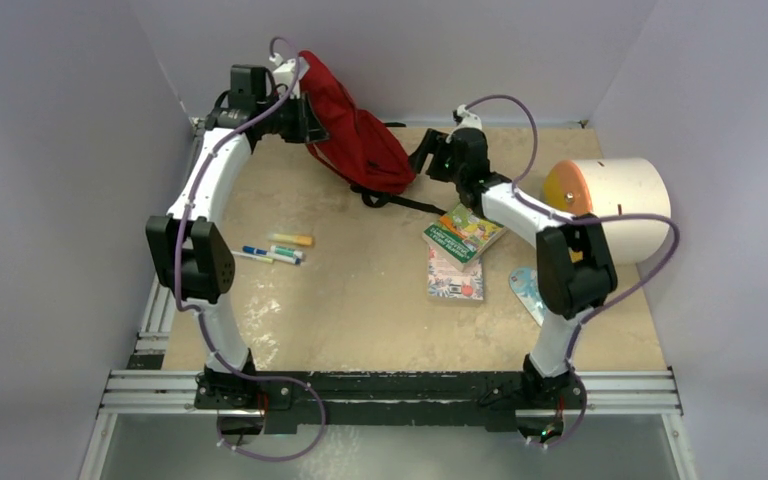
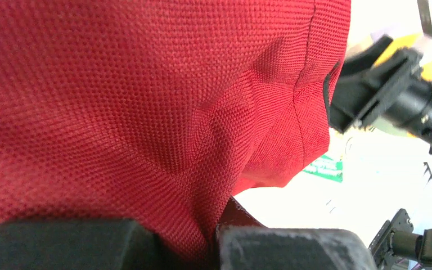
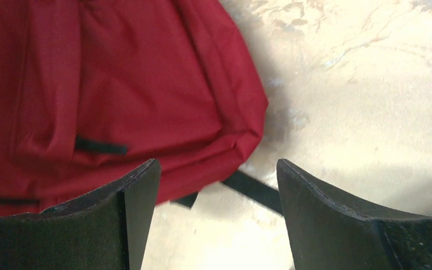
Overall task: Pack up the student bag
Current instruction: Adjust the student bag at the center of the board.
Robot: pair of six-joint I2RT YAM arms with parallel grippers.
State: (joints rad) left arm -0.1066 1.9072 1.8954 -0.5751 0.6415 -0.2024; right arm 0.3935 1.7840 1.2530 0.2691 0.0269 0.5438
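The left gripper (image 2: 214, 239) is clamped on a fold of the one soft dark-red fabric student bag (image 1: 360, 140) and holds its upper end raised above the beige tabletop (image 1: 360, 320). Woven red cloth fills that wrist's view.

The right gripper (image 3: 216, 194) stands wide with nothing between its fingers. The bag's lower end lies just ahead of it and to its left, and one black strap (image 3: 256, 191) lies on the table below the gap.

Behind this gripper, beside its arm, a green-covered book (image 1: 465, 230) touches a pink book (image 1: 455, 275); their print is too small to read. One cream cylinder (image 1: 610, 195) with an orange face lies to the arm's right.

Well behind the left gripper, near its elbow, lie markers (image 1: 278, 248), four as far as shows.
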